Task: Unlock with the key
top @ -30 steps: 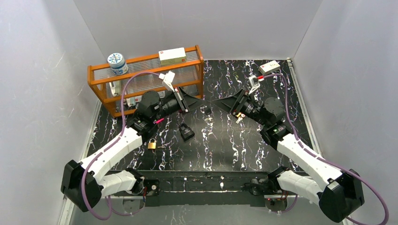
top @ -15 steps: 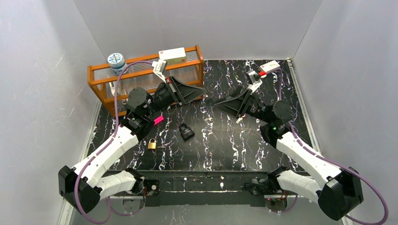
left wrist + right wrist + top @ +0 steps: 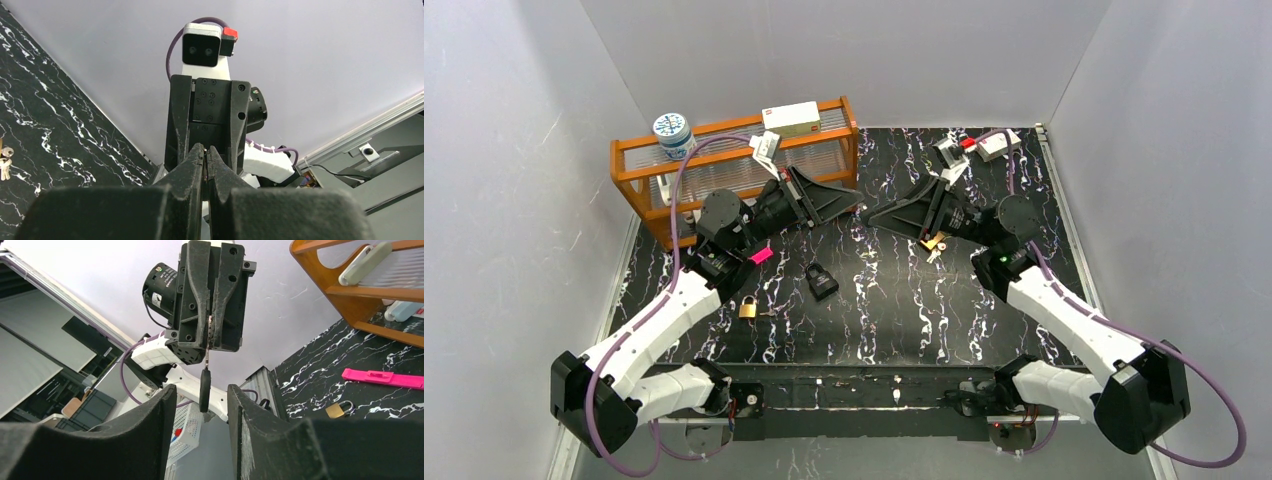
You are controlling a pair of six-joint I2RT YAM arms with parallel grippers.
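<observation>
Left claw (image 3: 209, 326) is pinched tight on the key (image 3: 205, 382), black head dangling; right claw (image 3: 876, 216) gapes apart, facing it; best take that head squarely before any release; black padlock (image 3: 822, 281) lies on the tabletop (image 3: 894, 310)

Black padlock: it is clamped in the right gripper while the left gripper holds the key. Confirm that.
Not quite. The black padlock is not in the right gripper, whose jaws stand open. It lies on the table between the two arms, as the top external view shows. The rest holds: the left gripper does hold the key.
</observation>
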